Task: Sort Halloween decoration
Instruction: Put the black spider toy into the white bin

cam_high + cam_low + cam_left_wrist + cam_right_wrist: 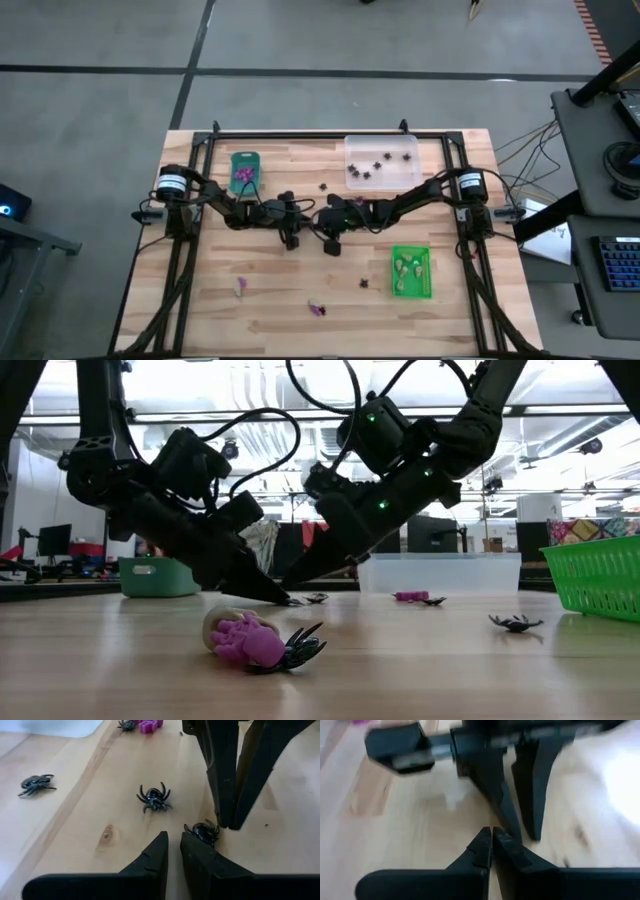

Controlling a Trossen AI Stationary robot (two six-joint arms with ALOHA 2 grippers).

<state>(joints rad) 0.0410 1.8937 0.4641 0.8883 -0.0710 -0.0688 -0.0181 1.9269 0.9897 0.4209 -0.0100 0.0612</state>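
Up close, a glossy black plastic spider [202, 831] with curled legs.

A robotics lab or workshop: a pale wooden plank desk [300, 300] stands on grey concrete floor [90, 110], with a computer keyboard [618, 262] alongside and monitors [52, 540] under ceiling strip lights [250, 380].

From above, the trinkets in the teal tray [245, 170], clear tray [383, 160] and green tray [411, 272] are too small to tell apart by shape. In the right wrist view the other arm's fingers [535, 795] are blurred. In the left wrist view a purple trinket [149, 725] is cut off at the edge.
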